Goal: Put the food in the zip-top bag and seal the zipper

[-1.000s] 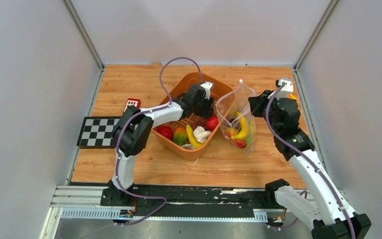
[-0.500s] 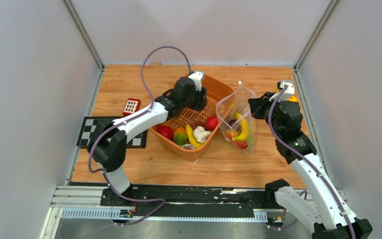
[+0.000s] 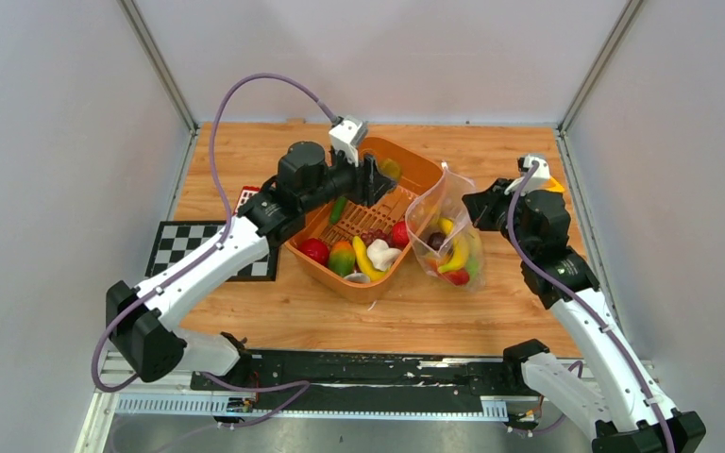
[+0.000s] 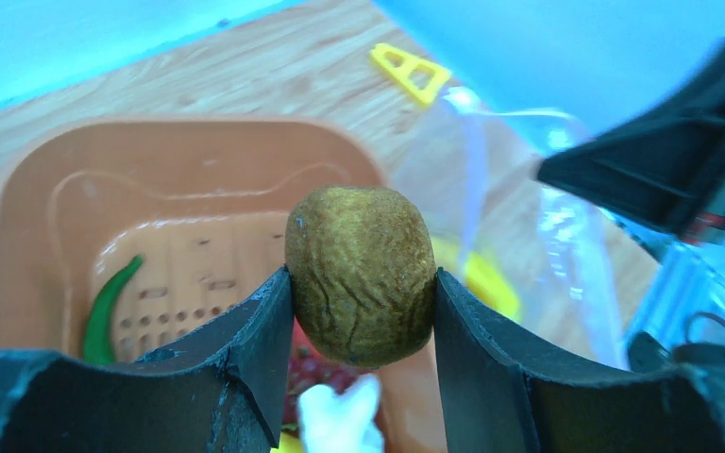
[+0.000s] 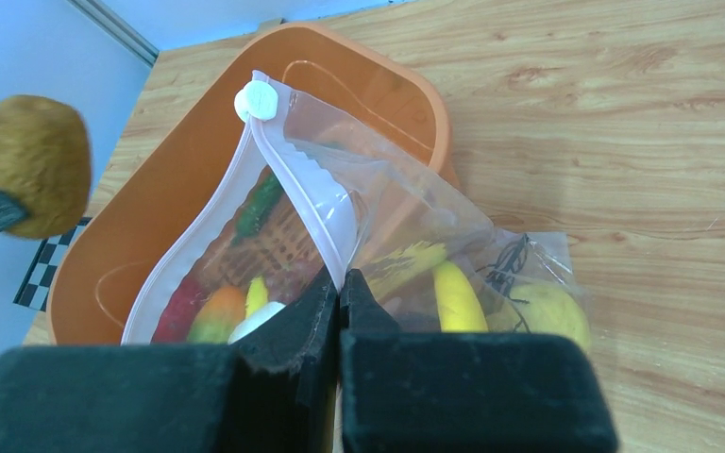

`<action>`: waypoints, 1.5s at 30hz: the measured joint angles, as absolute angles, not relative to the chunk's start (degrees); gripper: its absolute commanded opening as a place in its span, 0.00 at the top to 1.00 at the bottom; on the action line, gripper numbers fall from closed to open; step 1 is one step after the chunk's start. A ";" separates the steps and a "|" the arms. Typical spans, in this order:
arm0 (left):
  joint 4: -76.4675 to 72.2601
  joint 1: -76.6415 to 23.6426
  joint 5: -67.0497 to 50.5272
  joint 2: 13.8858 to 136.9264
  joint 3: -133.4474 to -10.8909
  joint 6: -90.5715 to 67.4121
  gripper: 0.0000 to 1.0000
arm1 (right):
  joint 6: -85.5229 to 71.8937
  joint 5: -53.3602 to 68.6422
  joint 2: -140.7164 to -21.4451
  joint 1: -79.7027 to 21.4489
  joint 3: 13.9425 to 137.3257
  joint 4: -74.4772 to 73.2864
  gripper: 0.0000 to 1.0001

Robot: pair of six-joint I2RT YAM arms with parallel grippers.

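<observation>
My left gripper (image 4: pixel 361 283) is shut on a brown kiwi (image 4: pixel 361 272) and holds it above the back of the orange basket (image 3: pixel 422 173), a short way left of the bag's mouth. The clear zip-top bag (image 3: pixel 453 236) stands propped open right of the basket, with a banana (image 3: pixel 457 247) and other fruit inside. My right gripper (image 5: pixel 340 281) is shut on the bag's mouth edge at the zipper (image 5: pixel 302 198), holding it up. A white slider (image 5: pixel 257 99) sits at the strip's far end. In the basket lie a red fruit (image 3: pixel 313 250), mango (image 3: pixel 342 257), mushroom (image 3: pixel 380 253) and green pepper (image 3: pixel 338 209).
A checkerboard card (image 3: pixel 184 247) and a small red-and-white block (image 3: pixel 246 197) lie left of the basket. A yellow triangle piece (image 4: pixel 411 68) rests on the wood behind the bag. Grey walls close in the table on three sides.
My left arm has risen out of the basket with the kiwi and stretched out toward the back. The bag's mouth has shifted slightly in the right gripper's hold.
</observation>
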State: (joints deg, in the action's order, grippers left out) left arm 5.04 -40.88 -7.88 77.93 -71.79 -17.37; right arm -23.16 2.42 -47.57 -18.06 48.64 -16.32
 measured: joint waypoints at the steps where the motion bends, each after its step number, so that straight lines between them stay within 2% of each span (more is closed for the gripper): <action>1: 4.73 -41.50 -9.26 77.23 -71.83 -17.04 0.47 | -23.31 2.57 -47.51 -18.06 48.64 -16.51 1.00; 9: 3.99 -49.41 -18.46 76.84 -72.84 -12.34 0.44 | -24.05 3.79 -46.92 -18.06 48.69 -17.30 1.00; 16: 4.34 -51.51 -20.51 81.97 -76.79 -9.67 0.43 | -24.40 5.65 -46.63 -18.06 48.69 -17.32 1.00; 20: 5.06 -51.75 -18.87 85.54 -78.46 -9.72 0.34 | -24.38 6.17 -45.78 -18.06 48.69 -17.34 1.00; 22: 5.78 -51.77 -17.34 86.70 -78.56 -9.63 0.25 | -24.38 6.22 -45.19 -18.06 48.69 -17.34 1.00; 25: 7.86 -51.77 -15.99 88.73 -80.18 -9.13 0.02 | -24.36 6.15 -44.45 -18.06 48.69 -17.34 0.99; 26: 8.25 -51.77 -15.90 89.34 -80.75 -8.86 0.00 | -24.36 6.13 -44.07 -18.06 48.69 -17.37 0.99; 35: 8.10 -52.10 -14.37 88.33 -80.07 -7.86 0.00 | -24.34 6.04 -43.72 -18.06 48.69 -17.37 0.99; 45: 3.92 -51.33 -1.34 73.91 -68.23 -5.61 0.00 | -24.34 5.98 -43.72 -18.06 48.66 -17.89 0.99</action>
State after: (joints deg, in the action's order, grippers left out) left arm 3.92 -51.33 -1.34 73.91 -68.23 -5.61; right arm -24.34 5.98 -43.72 -18.06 48.66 -17.89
